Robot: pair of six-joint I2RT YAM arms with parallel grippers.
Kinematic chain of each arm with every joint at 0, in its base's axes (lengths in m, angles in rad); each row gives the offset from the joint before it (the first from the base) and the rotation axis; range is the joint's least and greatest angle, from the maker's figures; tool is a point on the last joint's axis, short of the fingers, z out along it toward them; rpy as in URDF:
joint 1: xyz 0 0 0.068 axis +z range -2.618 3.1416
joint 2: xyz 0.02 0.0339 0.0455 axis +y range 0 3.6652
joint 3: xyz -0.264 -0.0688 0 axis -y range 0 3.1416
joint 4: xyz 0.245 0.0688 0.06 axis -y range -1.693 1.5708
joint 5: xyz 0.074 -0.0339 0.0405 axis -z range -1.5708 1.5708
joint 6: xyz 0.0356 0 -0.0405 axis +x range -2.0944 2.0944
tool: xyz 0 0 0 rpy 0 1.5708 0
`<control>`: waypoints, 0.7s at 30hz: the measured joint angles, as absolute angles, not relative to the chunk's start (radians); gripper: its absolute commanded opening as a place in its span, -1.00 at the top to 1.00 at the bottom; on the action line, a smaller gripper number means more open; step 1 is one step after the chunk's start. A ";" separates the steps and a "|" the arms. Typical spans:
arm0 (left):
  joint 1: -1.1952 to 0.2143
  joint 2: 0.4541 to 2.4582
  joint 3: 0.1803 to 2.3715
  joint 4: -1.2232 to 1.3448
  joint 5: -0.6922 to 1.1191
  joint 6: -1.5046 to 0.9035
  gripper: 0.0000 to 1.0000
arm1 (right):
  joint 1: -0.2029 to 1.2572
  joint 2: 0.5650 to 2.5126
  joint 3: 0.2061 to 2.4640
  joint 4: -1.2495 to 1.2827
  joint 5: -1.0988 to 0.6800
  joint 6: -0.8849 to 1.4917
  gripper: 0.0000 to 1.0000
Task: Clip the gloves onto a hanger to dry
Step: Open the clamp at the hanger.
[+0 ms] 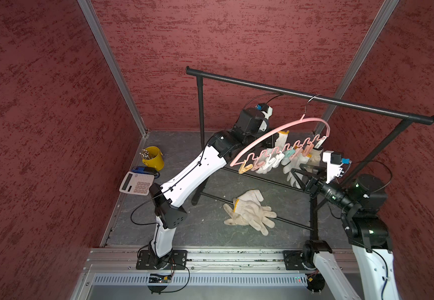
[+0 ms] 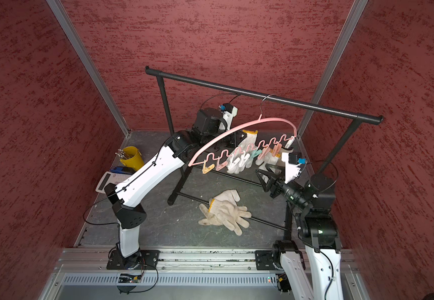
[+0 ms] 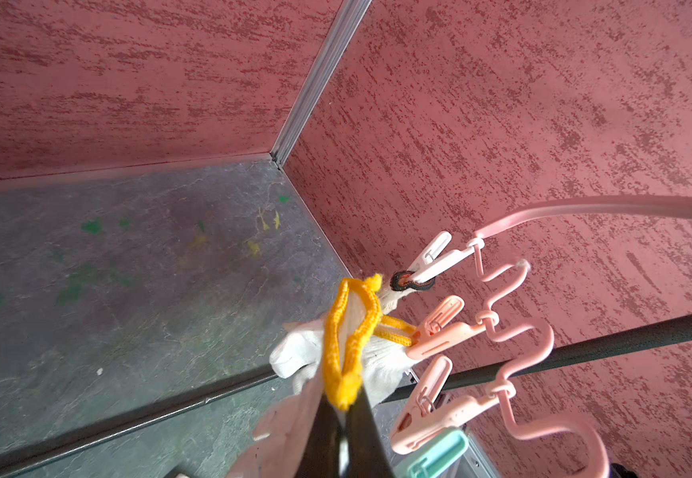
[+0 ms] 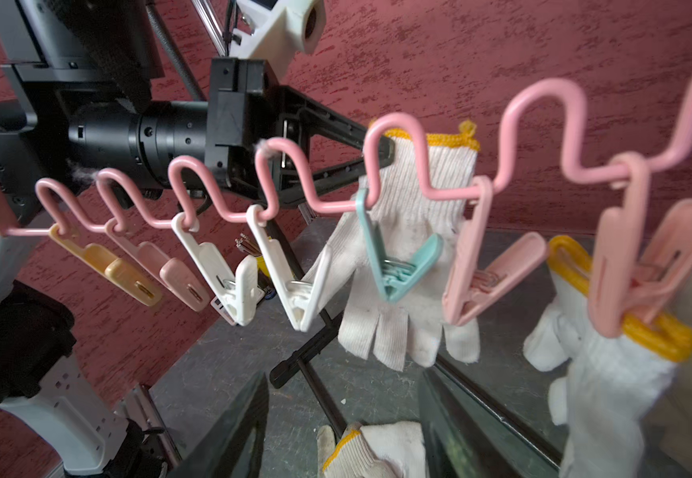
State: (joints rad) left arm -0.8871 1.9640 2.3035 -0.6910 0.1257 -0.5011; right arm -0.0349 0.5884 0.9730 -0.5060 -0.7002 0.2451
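Here, glove in left gripper, behind hanger (apparently)

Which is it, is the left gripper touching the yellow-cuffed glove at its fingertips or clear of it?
Touching. The left wrist view shows it plainly: the left gripper is shut on the yellow-cuffed glove, dark fingers pinching its cuff edging.

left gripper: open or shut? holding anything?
Shut on a glove. In the left wrist view the left gripper is pinched on the glove's yellow cuff, with no gap showing.
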 measured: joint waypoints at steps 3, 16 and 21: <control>-0.900 1.969 2.304 -0.677 0.142 -0.512 1.00 | -0.035 0.556 0.973 -0.505 -0.630 0.264 -0.10; -0.945 1.969 2.272 -0.599 0.236 -0.540 1.00 | -0.036 0.480 0.953 -0.514 -0.493 0.313 -0.07; -0.952 1.969 2.272 -0.561 0.263 -0.556 1.00 | -0.036 0.508 0.928 -0.486 -0.486 0.331 -0.06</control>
